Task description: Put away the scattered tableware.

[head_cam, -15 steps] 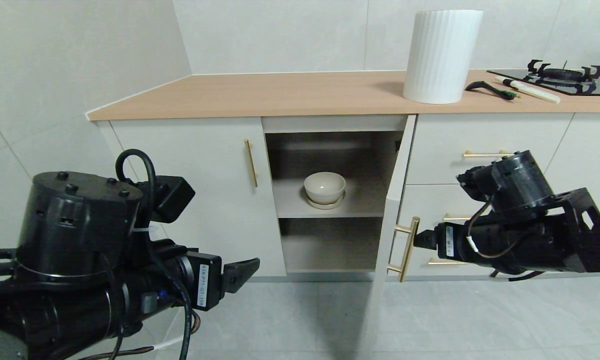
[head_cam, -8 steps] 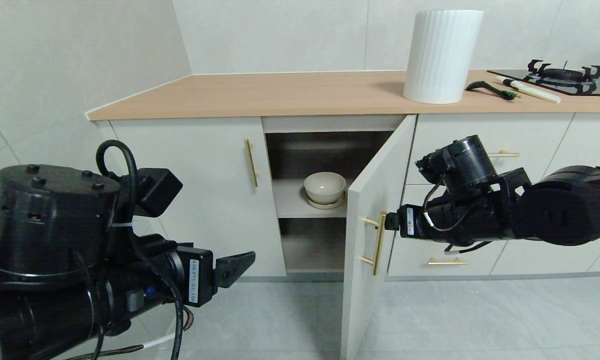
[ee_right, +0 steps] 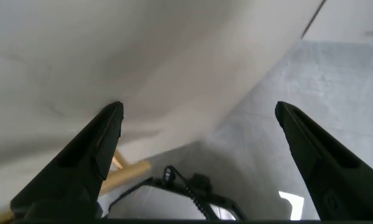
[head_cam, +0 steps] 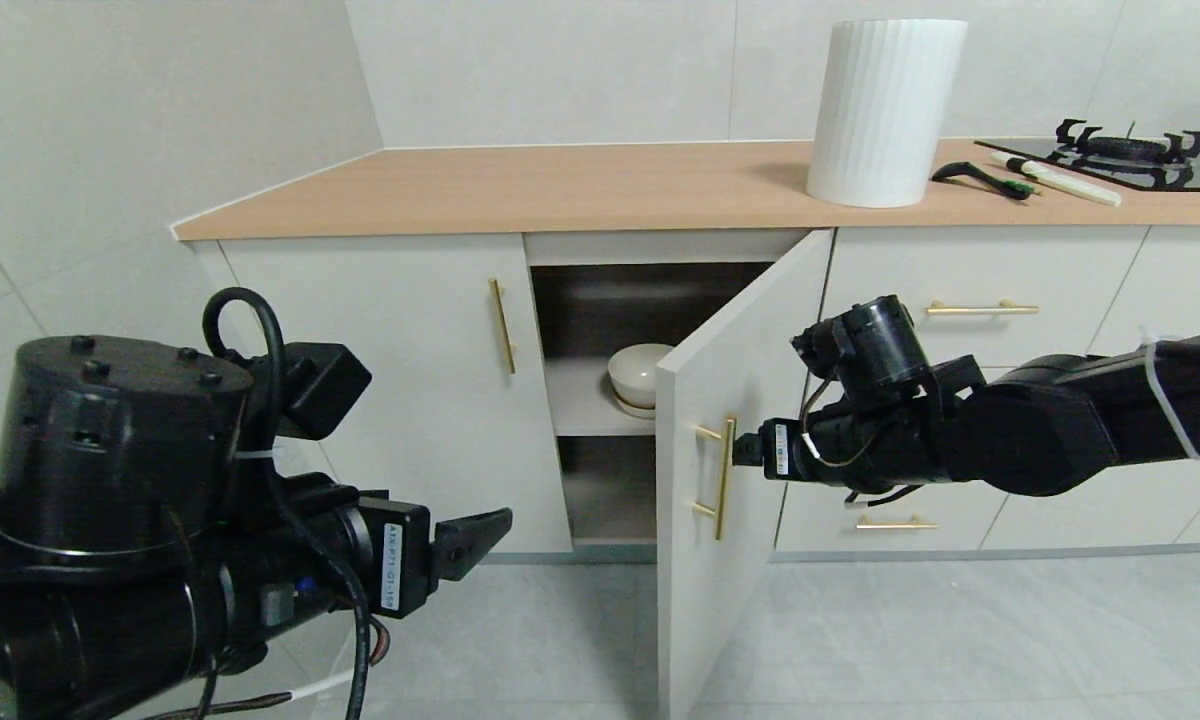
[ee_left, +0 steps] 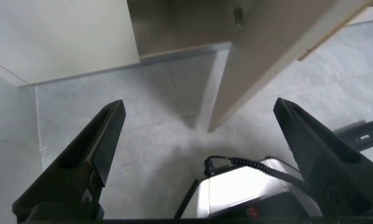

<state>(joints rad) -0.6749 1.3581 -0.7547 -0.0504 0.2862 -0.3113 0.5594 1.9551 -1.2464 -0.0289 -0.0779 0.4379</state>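
Note:
A cream bowl [head_cam: 636, 367] sits on a small plate [head_cam: 628, 405] on the middle shelf of the open cabinet, half hidden behind the door [head_cam: 712, 580]. The door stands partly swung in. My right gripper [head_cam: 744, 451] is against the door's front, right at its gold handle [head_cam: 723, 478]. In the right wrist view the gripper [ee_right: 198, 109] is open, with the door face between the fingers and the handle [ee_right: 127, 174] close below. My left gripper [head_cam: 488, 532] hangs low over the floor in front of the closed left door, open and empty [ee_left: 198, 106].
A tall white ribbed container [head_cam: 885, 110] stands on the wooden counter [head_cam: 560, 185]. Beside it lie a dark utensil [head_cam: 980, 178] and a pale one [head_cam: 1058, 182], near the stove [head_cam: 1130, 150]. Drawers with gold handles [head_cam: 980, 310] lie behind my right arm. The grey floor is bare.
My right arm has moved left with the door, swinging it from wide open to about half shut. The bowl is now partly covered. The left arm has barely shifted.

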